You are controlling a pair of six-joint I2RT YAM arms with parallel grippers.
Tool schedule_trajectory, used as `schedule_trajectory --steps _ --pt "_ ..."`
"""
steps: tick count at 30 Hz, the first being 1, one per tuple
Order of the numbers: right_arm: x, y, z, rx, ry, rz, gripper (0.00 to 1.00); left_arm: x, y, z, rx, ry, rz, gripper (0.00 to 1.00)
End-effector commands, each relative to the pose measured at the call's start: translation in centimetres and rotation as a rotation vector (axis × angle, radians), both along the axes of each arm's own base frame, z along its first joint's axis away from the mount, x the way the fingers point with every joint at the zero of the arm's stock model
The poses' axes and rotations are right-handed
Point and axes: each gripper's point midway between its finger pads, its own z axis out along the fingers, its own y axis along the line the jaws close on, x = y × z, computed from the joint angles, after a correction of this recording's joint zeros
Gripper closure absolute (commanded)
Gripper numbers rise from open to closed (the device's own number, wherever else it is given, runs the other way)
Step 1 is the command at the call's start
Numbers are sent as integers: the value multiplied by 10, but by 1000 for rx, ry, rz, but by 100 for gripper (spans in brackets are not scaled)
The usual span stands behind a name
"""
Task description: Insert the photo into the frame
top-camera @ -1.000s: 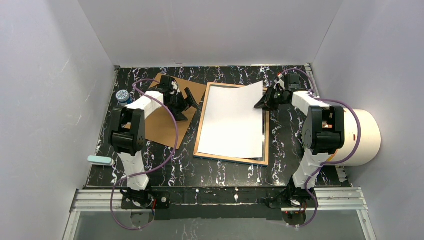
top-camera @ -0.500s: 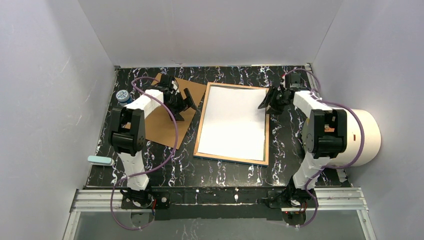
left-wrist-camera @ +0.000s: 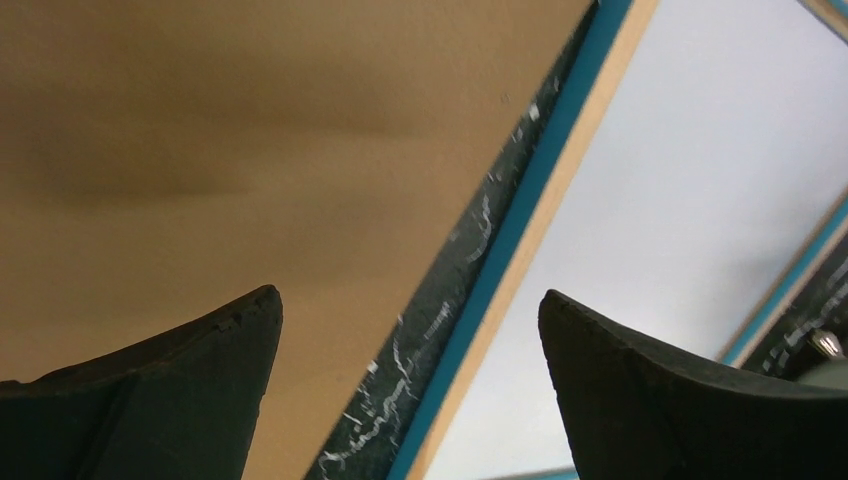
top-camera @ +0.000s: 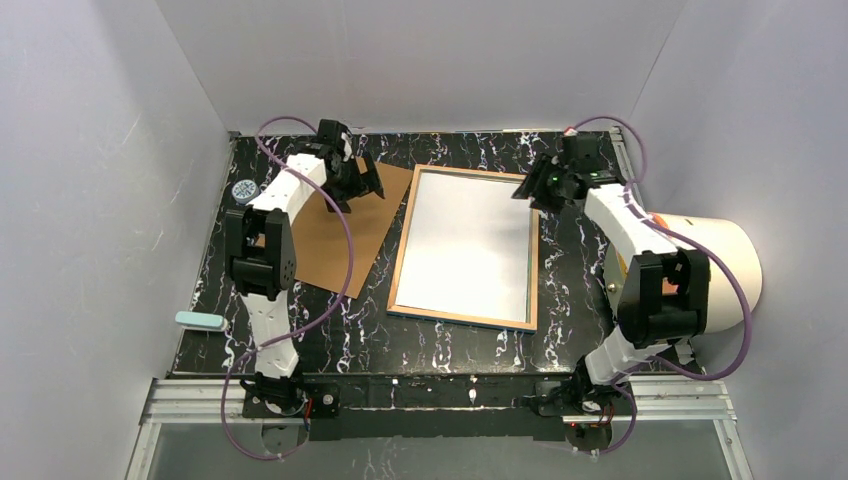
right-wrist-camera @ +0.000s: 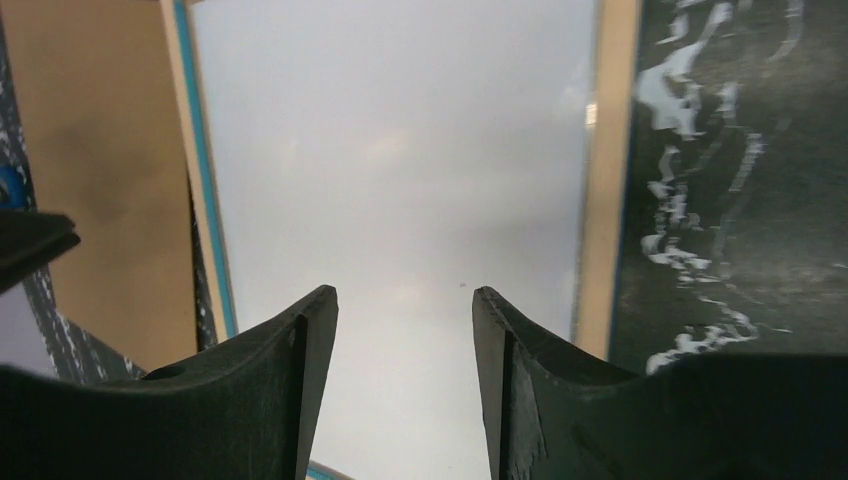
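The right tool point(right-wrist-camera: 405, 295), parted and empty, hovers over a far corner of the frame point(top-camera: 398, 262). The left tool point(left-wrist-camera: 410, 300), wide open and empty, hangs above the backing board point(top-camera: 320, 240). The photo point(top-camera: 465, 245) lies blank side up inside the frame, so placing looks done. The board likely goes on next.

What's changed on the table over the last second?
The right fingers let go of the photo, which settled flat in the frame. The left fingers moved toward the far edge over the backing board. Frame and board stayed put.
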Motion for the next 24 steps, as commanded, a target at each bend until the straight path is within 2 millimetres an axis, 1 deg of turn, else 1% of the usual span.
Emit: schedule_trajectory --steps 1,7,9,10,11,12,14,16,18,21,24 --pt "3 69 37 66 -106 88 40 19 52 12 186 -45 6 1" --pt "-9 154 50 131 -137 221 40 45 109 18 311 -87 75 2" --pt "-15 178 53 134 -145 272 40 55 123 18 344 -117 77 2" --pt "-18 187 53 134 -147 293 40 61 130 17 367 -134 72 1" --pt "-21 196 52 134 -146 311 40 63 135 13 390 -134 62 2" --pt "-22 201 52 134 -147 320 40 67 138 9 407 -142 50 2" --pt "-26 210 52 132 -151 338 40 68 143 -4 424 -117 26 2" --pt "-29 215 50 130 -151 349 40 64 138 -20 403 -83 4 1" --pt "-31 217 51 130 -152 355 40 53 133 -33 371 -42 3 2" --pt "-32 219 52 131 -155 359 40 35 127 -47 334 11 24 3" --pt "-35 223 48 139 -143 376 40 15 128 -60 329 63 46 3"
